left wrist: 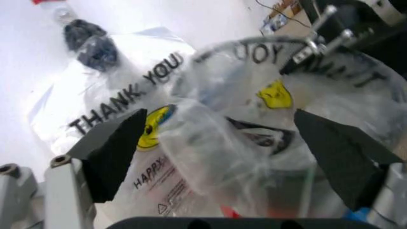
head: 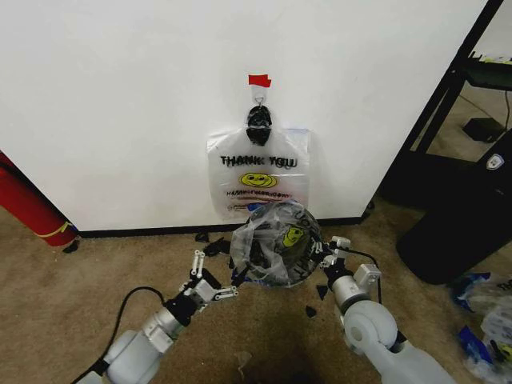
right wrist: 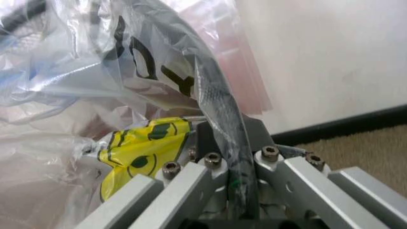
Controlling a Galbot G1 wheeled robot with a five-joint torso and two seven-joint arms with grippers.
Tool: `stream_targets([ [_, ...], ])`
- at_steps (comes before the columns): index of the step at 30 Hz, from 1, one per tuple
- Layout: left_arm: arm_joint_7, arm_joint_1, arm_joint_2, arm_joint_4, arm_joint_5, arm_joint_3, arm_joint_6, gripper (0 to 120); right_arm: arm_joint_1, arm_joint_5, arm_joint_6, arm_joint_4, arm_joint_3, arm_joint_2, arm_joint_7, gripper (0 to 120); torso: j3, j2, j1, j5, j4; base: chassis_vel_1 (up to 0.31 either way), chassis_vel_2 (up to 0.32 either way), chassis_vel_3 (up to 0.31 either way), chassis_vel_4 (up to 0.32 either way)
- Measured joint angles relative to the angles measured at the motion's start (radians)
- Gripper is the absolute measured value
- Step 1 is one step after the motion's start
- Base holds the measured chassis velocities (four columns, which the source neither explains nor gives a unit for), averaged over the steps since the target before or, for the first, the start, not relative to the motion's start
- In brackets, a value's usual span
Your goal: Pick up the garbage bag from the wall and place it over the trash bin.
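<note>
The right gripper (head: 326, 253) pinches the garbage bag (head: 276, 244) over the trash bin (right wrist: 224, 107); the left gripper (head: 214, 278), wide open beside it, should pull gently.

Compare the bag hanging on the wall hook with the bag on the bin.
The hanging smiley bag lies flat against the wall, lettering upright; the garbage bag is crumpled over the trash bin. The hanging bag is held by black knotted handles on the hook; the garbage bag's edge is pinched in the right gripper, while the open left gripper sits beside it. Both are see-through with a yellow smiley.
</note>
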Motion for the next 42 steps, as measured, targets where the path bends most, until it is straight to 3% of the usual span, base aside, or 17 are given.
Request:
stream_targets([
  [7,-0.043,-0.021,-0.031,0.010,0.050,0.060,0.068,72,-0.007,-0.058,0.027,-0.007,-0.002,0.013,-0.014,0,0.000,0.000,0.000,0.0001,0.0000,0.000,0.000,0.000,0.000],
  [12,-0.088,-0.031,-0.054,0.015,0.073,0.085,0.143,51,-0.022,-0.092,0.044,0.005,-0.011,0.015,-0.018,0,0.000,0.000,0.000,0.0002,0.0000,0.000,0.000,0.000,0.000],
  [17,-0.128,-0.029,-0.064,0.016,0.099,0.087,0.180,34,-0.028,-0.100,0.046,0.030,-0.011,0.010,-0.019,0,0.000,0.000,0.000,0.0001,0.0000,0.000,0.000,0.000,0.000],
  [28,-0.209,0.015,-0.050,-0.053,0.118,0.053,0.243,12,-0.039,-0.107,0.046,0.047,-0.011,0.004,-0.022,0,0.000,0.000,0.000,0.0002,0.0000,0.000,0.000,0.000,0.000],
  [31,-0.209,0.021,-0.048,-0.062,0.117,0.046,0.243,0,-0.039,-0.107,0.046,0.045,-0.011,0.004,-0.024,0,0.000,0.000,0.000,0.0001,0.0000,0.000,0.000,0.000,0.000],
  [42,-0.214,0.024,-0.038,-0.069,0.078,0.032,0.249,0,-0.042,-0.106,0.045,0.036,-0.003,-0.007,-0.046,0,0.000,0.000,0.000,0.0001,0.0000,0.000,0.000,0.000,0.000],
])
